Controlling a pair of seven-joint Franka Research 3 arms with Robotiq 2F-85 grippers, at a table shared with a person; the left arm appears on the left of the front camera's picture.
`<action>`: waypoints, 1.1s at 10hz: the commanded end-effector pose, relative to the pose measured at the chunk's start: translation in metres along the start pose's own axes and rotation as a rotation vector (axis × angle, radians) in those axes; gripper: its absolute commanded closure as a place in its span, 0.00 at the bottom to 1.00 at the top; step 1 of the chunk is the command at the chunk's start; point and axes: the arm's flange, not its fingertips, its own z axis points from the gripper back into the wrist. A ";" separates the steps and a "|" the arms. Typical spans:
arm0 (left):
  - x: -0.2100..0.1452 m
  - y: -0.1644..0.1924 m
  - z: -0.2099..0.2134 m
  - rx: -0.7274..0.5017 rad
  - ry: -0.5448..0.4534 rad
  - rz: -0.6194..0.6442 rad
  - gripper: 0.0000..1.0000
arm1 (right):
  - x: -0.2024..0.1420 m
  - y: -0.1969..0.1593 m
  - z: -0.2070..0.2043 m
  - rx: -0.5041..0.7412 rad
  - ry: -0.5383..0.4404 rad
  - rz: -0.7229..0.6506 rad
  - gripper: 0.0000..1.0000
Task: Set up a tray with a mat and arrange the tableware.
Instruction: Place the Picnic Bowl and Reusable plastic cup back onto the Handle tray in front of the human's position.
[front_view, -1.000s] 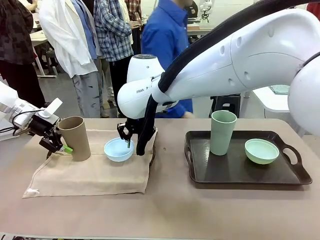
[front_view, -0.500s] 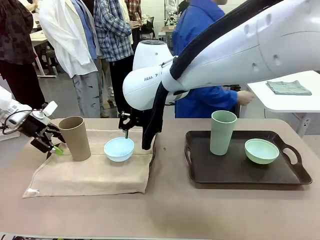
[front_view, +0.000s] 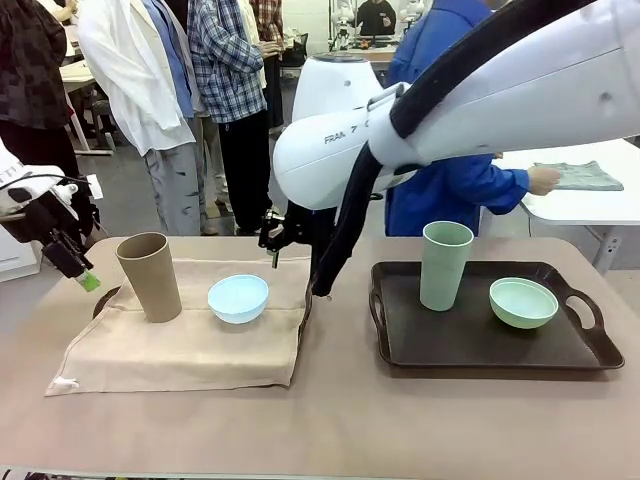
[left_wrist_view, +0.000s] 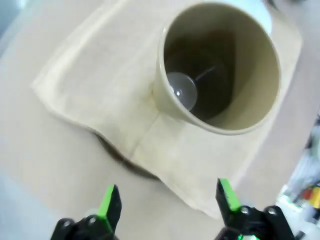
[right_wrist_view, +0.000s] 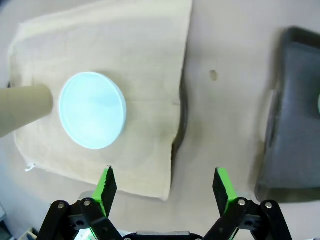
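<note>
You see the tan cup standing upright on the beige mat, with the light blue bowl mouth-up just beside it at its 3 o'clock. At the mat's 3 o'clock, apart from it, the dark tray carries the pale green cup upright, with the pale green bowl at the cup's 3 o'clock.

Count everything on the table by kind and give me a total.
Cups: 2 (tan cup, pale green cup)
Bowls: 2 (light blue bowl, pale green bowl)
Mats: 1 (beige mat)
Trays: 2 (dark tray, second tray mostly under the beige mat)
Total: 7
</note>
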 end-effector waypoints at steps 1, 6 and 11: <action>0.018 -0.040 0.019 0.044 0.136 0.139 0.00 | -0.025 -0.018 0.020 0.017 -0.004 -0.050 0.00; 0.088 -0.116 0.078 0.146 0.023 0.200 0.00 | -0.059 -0.027 0.099 -0.092 0.063 0.003 0.00; 0.104 -0.129 0.099 0.152 0.005 0.177 0.00 | -0.068 -0.026 0.115 -0.135 0.070 -0.018 0.00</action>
